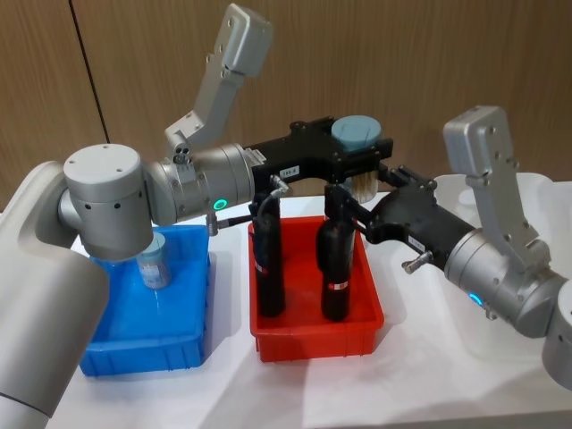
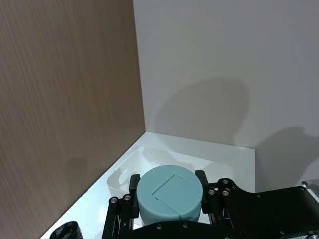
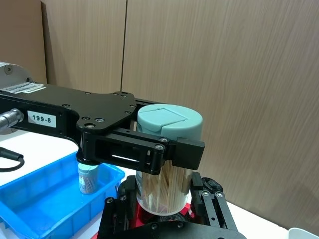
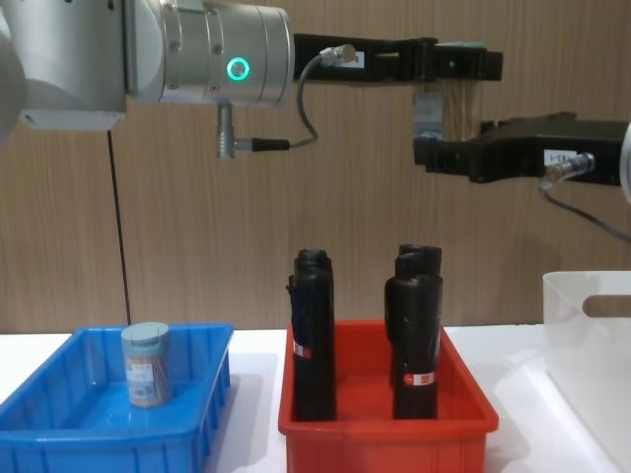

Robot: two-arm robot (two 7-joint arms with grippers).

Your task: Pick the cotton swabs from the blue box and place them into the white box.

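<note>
Left jaws around cotton swabs [image 1: 356, 132] over black tubes [image 1: 268, 259], right jaws around base, grip unclear

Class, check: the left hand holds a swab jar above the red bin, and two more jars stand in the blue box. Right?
No: the chest view shows one jar in the blue box, not two. The left hand does hold another jar above the red bin.

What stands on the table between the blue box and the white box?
The red bin, holding upright black tubes, stands between the blue box and the white box; chest view shows it.
</note>
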